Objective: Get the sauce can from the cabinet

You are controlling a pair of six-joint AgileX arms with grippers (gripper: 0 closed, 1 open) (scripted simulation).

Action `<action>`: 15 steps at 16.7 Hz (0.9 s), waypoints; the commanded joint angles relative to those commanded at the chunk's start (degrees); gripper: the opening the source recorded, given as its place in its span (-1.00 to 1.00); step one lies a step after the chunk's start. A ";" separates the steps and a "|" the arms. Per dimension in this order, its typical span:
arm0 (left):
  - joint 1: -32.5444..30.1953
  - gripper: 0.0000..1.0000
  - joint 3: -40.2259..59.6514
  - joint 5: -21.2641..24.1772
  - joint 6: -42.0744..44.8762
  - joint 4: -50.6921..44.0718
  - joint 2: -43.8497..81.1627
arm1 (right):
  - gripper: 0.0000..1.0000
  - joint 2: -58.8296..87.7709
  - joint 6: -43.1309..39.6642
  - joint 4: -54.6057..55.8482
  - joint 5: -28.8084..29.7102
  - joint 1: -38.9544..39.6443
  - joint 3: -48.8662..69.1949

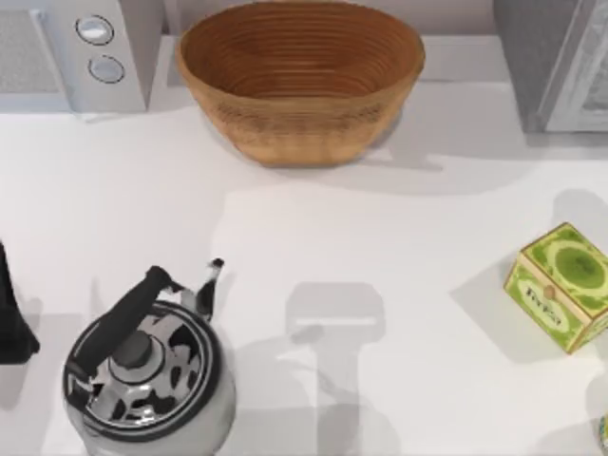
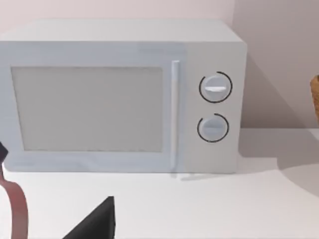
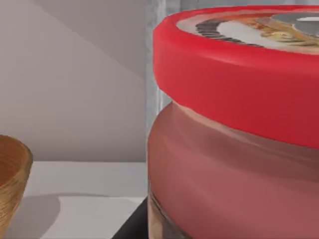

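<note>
Bare white desk is seen mid-frame in the top view; the red-lidded cylindrical sauce can looms in the right wrist view; finger states cannot be told.

The white worktop carries a microwave at its far left corner, a woven basket at the far edge's middle, a kettle near the front left, and a green-yellow box by the right edge.
</note>
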 joint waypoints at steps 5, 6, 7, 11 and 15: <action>0.00 1.00 0.00 0.00 0.00 0.00 0.00 | -1.00 -17.28 -0.37 10.55 -7.37 -7.02 -26.38; 0.00 1.00 0.00 0.00 0.00 0.00 0.00 | -1.00 -20.06 -0.44 12.24 -8.56 -8.14 -29.93; 0.00 1.00 0.00 0.00 0.00 0.00 0.00 | -1.00 -22.49 -0.49 13.70 -9.60 -9.12 -32.87; 0.00 1.00 0.00 0.00 0.00 0.00 0.00 | -1.00 -27.66 -0.62 16.83 -11.83 -11.23 -38.62; 0.00 1.00 0.00 0.00 0.00 0.00 0.00 | -1.00 -27.38 -0.51 16.69 -11.77 -11.05 -38.64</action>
